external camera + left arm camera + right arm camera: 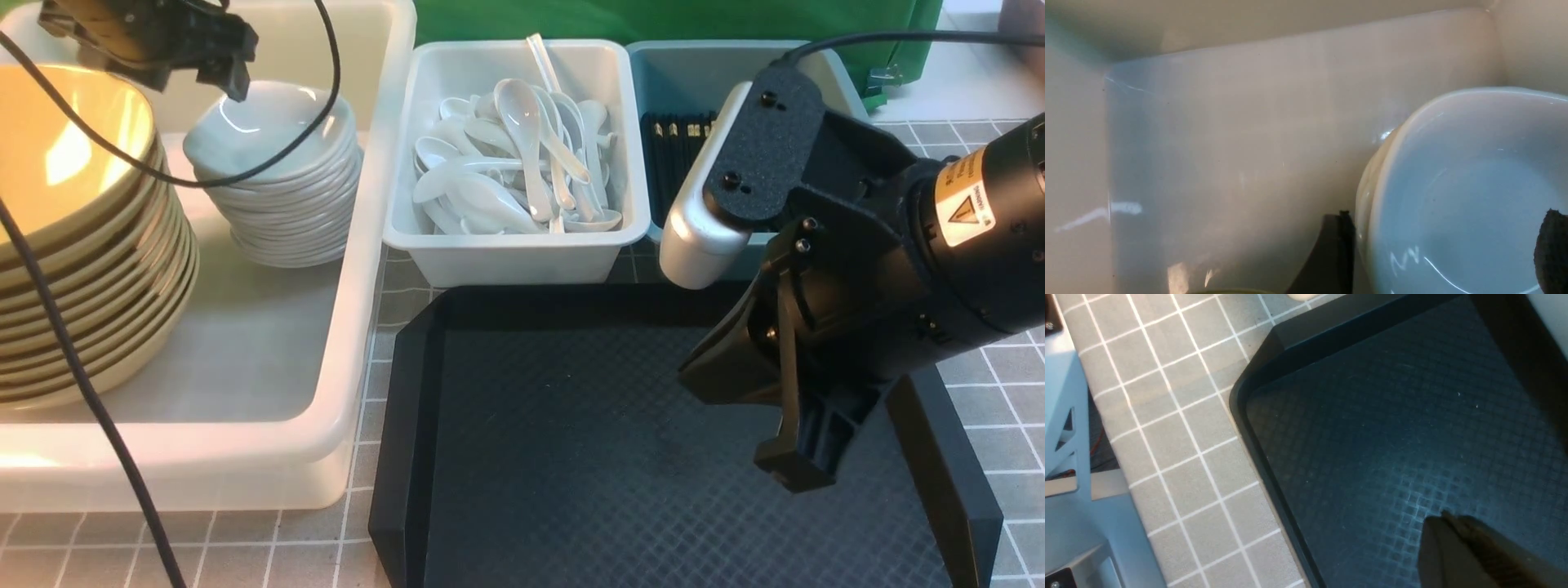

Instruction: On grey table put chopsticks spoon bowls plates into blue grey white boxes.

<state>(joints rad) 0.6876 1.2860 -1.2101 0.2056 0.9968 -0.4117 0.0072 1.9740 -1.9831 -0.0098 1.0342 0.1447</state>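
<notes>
Bowl stack in white box; near rim between parted fingers of left end effector, released. Right end effector clenched, farther off.

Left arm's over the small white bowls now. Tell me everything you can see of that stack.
The stack of small bowls is glossy white, ceramic-looking, with a bluish cast inside the top one. They sit nested, open side up, leaning slightly left, inside the big white box, right of the yellow-lit stack. The left gripper stands open, its fingers apart across the top bowl's rim; whether either touches is unclear.
</notes>
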